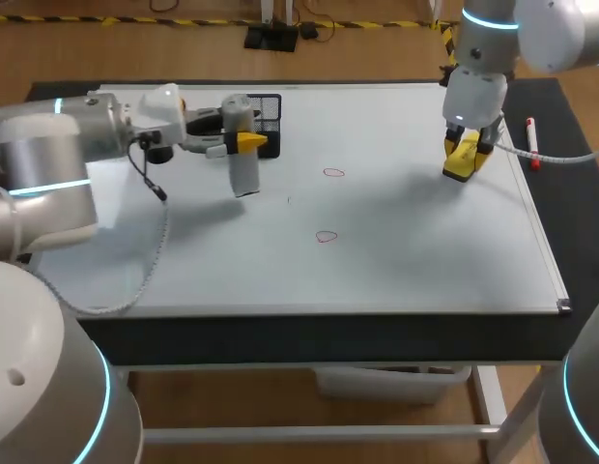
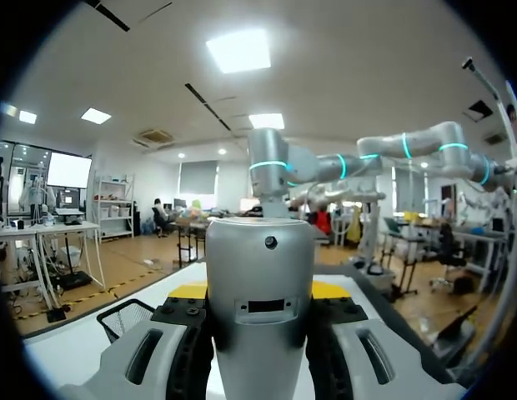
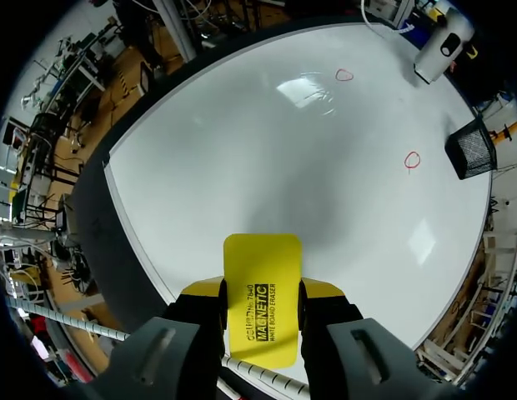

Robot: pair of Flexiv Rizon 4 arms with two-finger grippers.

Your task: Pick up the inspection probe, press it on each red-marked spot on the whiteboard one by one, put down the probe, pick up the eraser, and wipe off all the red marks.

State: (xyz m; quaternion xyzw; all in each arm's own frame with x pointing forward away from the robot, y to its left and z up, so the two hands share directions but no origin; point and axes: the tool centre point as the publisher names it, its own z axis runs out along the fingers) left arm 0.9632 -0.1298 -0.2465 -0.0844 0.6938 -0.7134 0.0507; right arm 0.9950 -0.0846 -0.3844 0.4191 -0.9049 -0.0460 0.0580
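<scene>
The eraser [image 3: 261, 287] is yellow, the probe [image 2: 260, 275] silver-grey, the marks [image 1: 333, 173] red on the white whiteboard [image 1: 415, 261], the basket [image 3: 470, 150] black mesh.

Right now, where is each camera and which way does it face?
Head view: above, behind, looking down on the whiteboard; left arm and right arm show.
Left wrist view: faces level over the whiteboard; left gripper holds the probe.
Right wrist view: looks down at the whiteboard; right gripper holds the eraser.
Head and right wrist share both red marks.
</scene>
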